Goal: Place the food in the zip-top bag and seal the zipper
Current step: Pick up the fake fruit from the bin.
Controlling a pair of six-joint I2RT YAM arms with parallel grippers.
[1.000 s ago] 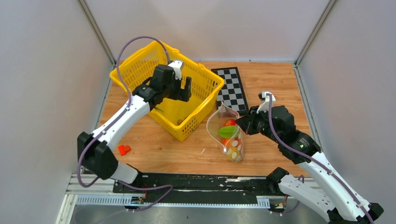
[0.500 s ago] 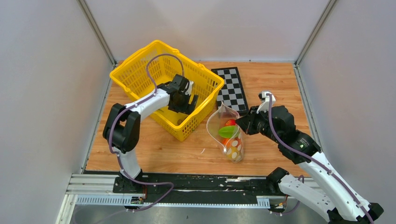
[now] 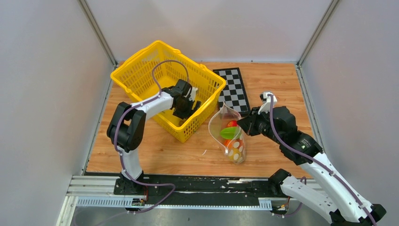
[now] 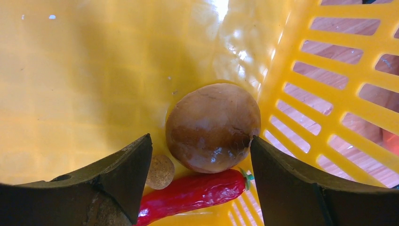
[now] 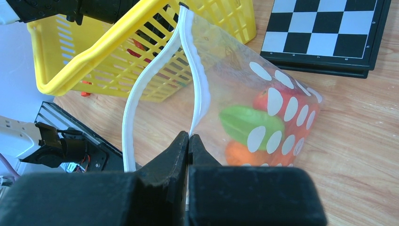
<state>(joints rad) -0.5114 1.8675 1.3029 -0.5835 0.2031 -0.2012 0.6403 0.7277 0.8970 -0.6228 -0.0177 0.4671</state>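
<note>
1. Brown ball (image 4: 212, 127): on the floor of the yellow mesh basket (image 4: 329, 94), tucked into a corner against the slatted wall.
2. Left gripper (image 4: 201, 141): spread wide and grasping nothing, with one finger on either side of the ball. Right-of-view finger touching it or just beside; left-of-view finger apart from it.
3. Lies straight ahead between the fingers and is round, with no long axis to line up on. Likely calls for a squeeze only, not a sideways shift.
4. Red chili (image 4: 193, 194): just beneath the ball, long axis running across from finger to finger. Small tan ball (image 4: 160, 172): beside the left-of-view finger. Could both be caught in the same pinch.
5. Right gripper (image 5: 188, 141): clenched on the pale zipper (image 5: 197, 80) of the zip-top bag (image 5: 282, 80), holding one lip up, mouth agape.
6. Bag on the wooden table (image 3: 282, 84), just beside the basket, with a green pepper (image 5: 244, 125), red tomato (image 5: 261, 100) and an orange piece (image 5: 240, 153) inside.
7. Nearer arm: the left, already in the basket. Right well apart and busy with the bag.
</note>
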